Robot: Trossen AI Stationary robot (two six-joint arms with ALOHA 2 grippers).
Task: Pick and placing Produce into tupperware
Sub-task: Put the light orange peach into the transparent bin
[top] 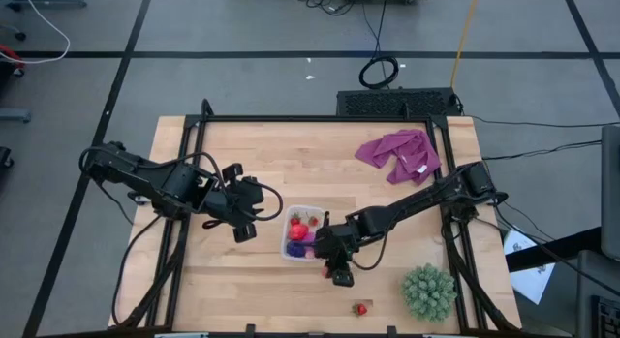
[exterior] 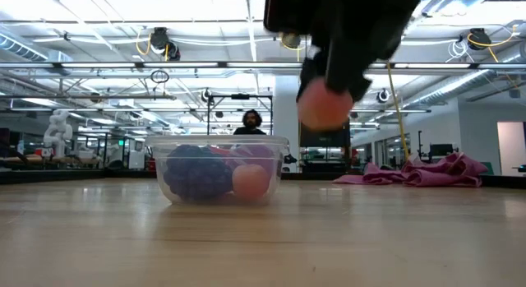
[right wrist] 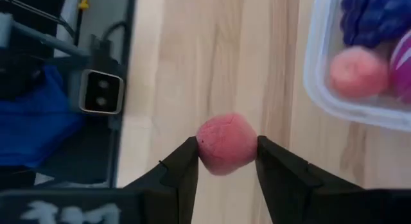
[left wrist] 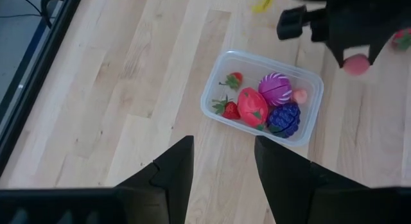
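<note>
Clear tub [exterior: 219, 171] on the table [exterior: 263, 238], purple grapes [exterior: 197, 175] and pink ball [exterior: 251, 181] inside, right gripper [exterior: 329, 90] above holding a pink fruit [exterior: 323, 107], pink cloth [exterior: 427, 170] behind, person [exterior: 251, 122] far off.

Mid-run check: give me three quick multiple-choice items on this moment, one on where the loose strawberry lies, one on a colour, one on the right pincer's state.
1. Where is the loose strawberry?
A. In the tupperware
B. On the table near the spiky green plant
C. On the cloth

2. What colour is the cloth?
A. Purple-pink
B. Yellow
C. Blue

3. The right pincer is:
A. Open and empty
B. Shut on a pink round piece
C. Out of view

Answers: 1 B, it lies beside the plant. 2 A, the high view shows it. 3 B, the fingers clamp the pink round piece beside the tupperware.
</note>
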